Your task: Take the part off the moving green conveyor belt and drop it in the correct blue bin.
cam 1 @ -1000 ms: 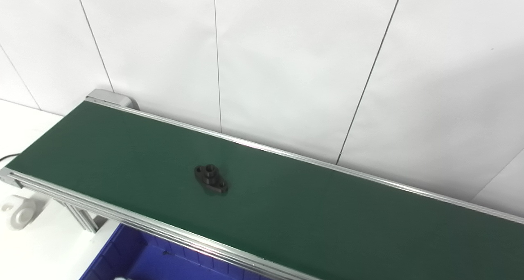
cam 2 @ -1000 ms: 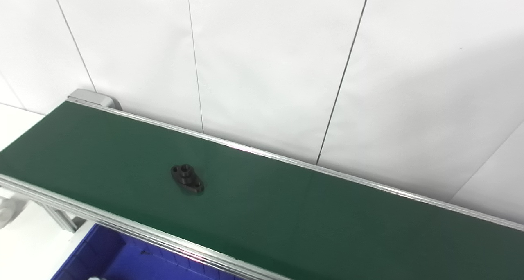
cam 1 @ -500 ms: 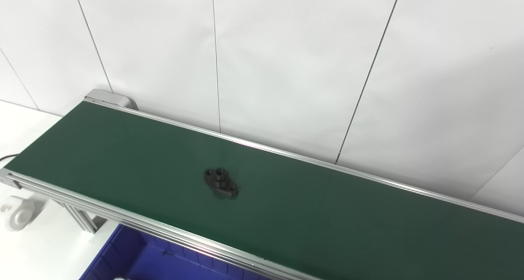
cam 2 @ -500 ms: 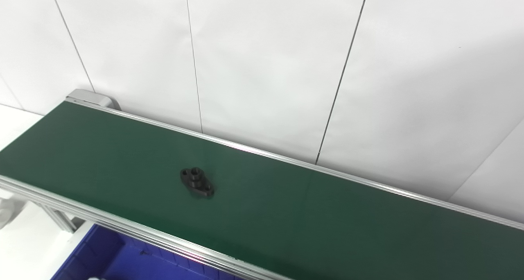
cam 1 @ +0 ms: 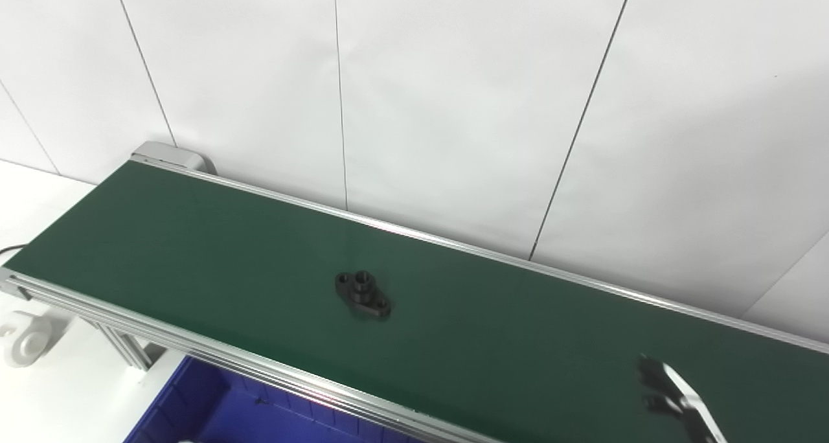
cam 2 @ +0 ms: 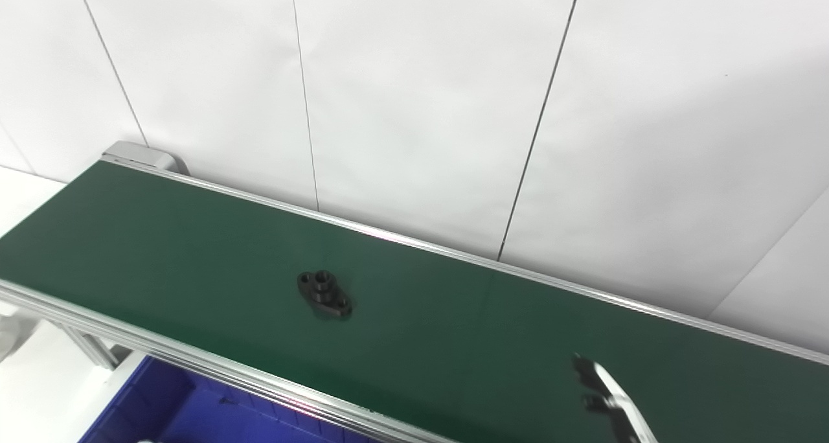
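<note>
Part (cam 1: 363, 295) on belt (cam 1: 194, 249) — untouched

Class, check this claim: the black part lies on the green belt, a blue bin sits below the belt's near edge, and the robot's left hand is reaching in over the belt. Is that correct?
One detail is wrong: the right hand, not the left, reaches in, as the left eye view shows. The black part lies on the green belt, and the blue bin sits below its near edge.
</note>
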